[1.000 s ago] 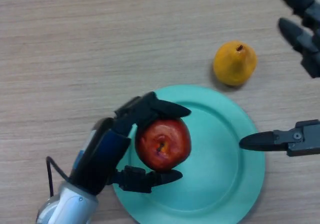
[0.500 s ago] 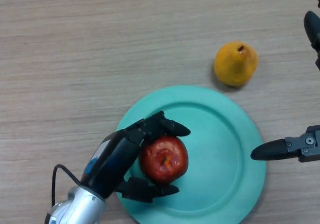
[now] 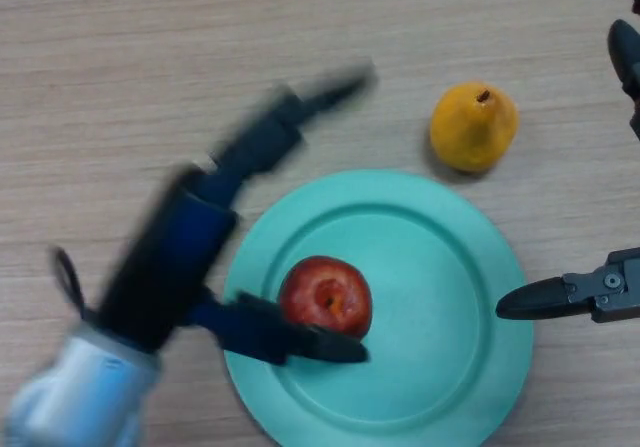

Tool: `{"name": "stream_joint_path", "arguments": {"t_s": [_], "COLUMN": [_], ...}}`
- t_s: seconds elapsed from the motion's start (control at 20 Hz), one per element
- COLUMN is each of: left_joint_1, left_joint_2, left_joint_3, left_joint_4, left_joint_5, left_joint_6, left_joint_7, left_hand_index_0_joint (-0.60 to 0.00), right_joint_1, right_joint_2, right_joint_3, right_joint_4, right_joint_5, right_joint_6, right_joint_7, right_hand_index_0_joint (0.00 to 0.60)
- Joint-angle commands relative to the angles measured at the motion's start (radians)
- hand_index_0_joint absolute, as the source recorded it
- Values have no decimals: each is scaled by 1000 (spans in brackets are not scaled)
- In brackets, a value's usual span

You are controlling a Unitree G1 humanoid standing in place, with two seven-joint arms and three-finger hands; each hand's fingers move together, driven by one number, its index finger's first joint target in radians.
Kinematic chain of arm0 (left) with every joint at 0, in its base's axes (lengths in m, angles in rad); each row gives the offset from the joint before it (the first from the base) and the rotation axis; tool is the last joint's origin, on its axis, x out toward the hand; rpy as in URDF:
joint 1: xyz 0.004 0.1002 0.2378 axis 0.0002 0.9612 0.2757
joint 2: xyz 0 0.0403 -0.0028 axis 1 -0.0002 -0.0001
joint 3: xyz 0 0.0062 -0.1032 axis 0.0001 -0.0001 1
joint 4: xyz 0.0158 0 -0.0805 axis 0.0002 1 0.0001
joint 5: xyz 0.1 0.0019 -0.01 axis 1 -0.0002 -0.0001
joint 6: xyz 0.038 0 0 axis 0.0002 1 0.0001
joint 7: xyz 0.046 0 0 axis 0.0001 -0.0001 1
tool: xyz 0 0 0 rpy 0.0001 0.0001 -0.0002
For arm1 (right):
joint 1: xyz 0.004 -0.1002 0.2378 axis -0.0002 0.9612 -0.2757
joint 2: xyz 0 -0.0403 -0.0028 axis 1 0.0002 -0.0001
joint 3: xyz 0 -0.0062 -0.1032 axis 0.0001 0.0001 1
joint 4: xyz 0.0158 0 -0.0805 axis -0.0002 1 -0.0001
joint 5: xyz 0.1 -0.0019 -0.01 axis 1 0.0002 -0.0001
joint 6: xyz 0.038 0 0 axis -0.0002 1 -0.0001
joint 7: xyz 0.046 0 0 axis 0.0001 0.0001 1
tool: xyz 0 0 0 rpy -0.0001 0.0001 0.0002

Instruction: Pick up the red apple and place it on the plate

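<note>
Apple (image 3: 325, 297) sits on the plate (image 3: 440, 367), left of plate centre, between the spread fingers (image 3: 300, 107) and thumb (image 3: 290, 339) of the left hand (image 3: 190, 257): thumb lies over the plate just in front of the apple, fingers reach out over the table (image 3: 120, 67) well behind it. Pear (image 3: 473, 127) lies on the table just behind the plate's right rim, to the right of the left fingertips. Right hand (image 3: 585, 292) shows at the right edge, one finger pointing toward the plate's right rim.

Wooden table (image 3: 120, 47) with plate (image 3: 450, 367), pear (image 3: 472, 127)
</note>
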Motion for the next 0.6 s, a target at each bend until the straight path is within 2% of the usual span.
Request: {"name": "stream_joint_path", "arguments": {"t_s": [0.05,0.15,0.25,0.4,0.6], "left_joint_1": [-55,-75,-40,8,18], "left_joint_2": [47,69,71,73,81], "left_joint_3": [159,274,360,409,453], "left_joint_4": [-153,-193,-164,-71,29], "left_joint_5": [-133,-246,-347,-396,-423], "left_joint_6": [90,136,90,74,51], "left_joint_7": [-46,-20,19,51,63], "left_hand_index_0_joint": [0,0,0,0,0], "right_joint_1": [-29,-37,-35,-30,-50], "right_joint_2": [-23,-26,-26,-20,-20], "right_joint_3": [-24,-32,-25,-12,10], "right_joint_4": [-62,-67,-67,-57,-64], "right_joint_5": [-19,-10,-16,-26,-28], "right_joint_6": [-115,-100,-101,-114,-63], "right_joint_7": [9,17,18,20,18], "right_hand_index_0_joint": [0,0,0,0,0]}}
